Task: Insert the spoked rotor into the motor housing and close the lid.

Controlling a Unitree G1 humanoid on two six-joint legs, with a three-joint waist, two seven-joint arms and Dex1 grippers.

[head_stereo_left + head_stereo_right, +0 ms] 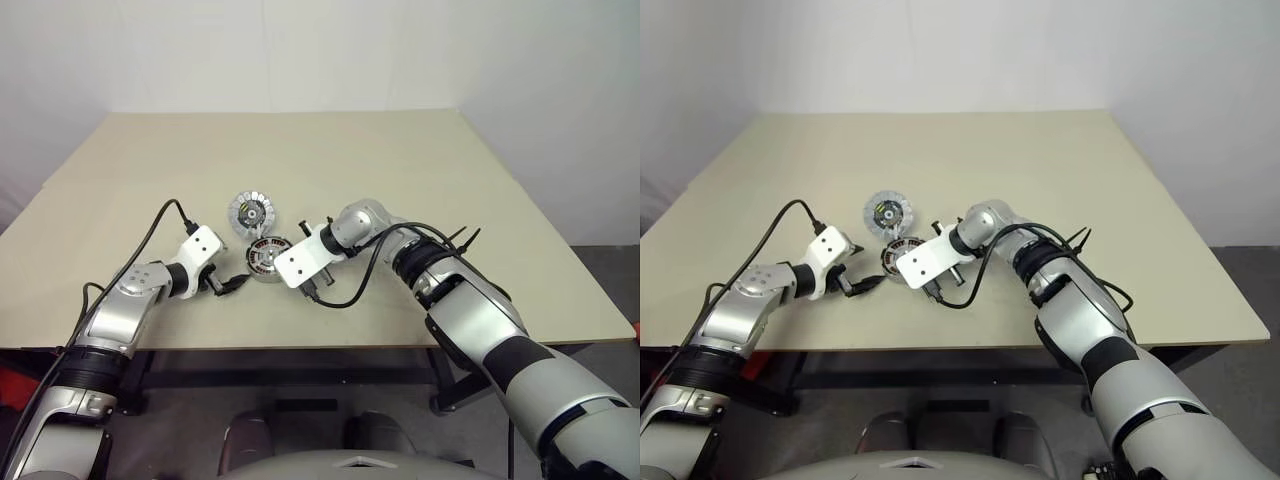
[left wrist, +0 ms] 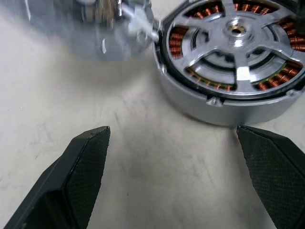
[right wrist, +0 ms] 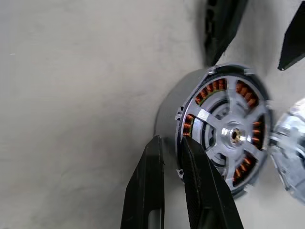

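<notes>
A: Left side first. What's the left gripper (image 2: 171,176) doing?

B: Sitting low over the table (image 1: 420,170), jaws spread wide, nothing betw. them. Fingertips (image 2: 90,157) pointing at the motor housing (image 2: 228,62), just short of its wall, not touching.

A: And the housing itself?

B: Resting flat on the table near the front edge, betw. the two grippers. Copper coils showing round the inside. The spoked rotor (image 2: 237,45) is already sitting in it: hub in the centre, spokes running out to the rim, coils visible thru the gaps.

A: Lid?

B: The lid (image 1: 251,211) is lying flat on the table just behind the housing, towards the far side, v. close to it. Can't tell if they're touching. It's not on the housing.

A: Right side?

B: Right gripper (image 3: 174,157) is reaching in from the right, angled down at the housing's near rim. Fingers (image 3: 147,191) are nearly together, only a thin gap. They're sitting at the housing's edge, one finger outside the wall, the other over the rim. Looks like a pinch on the wall, but can't tell for sure if it's gripping.
</notes>
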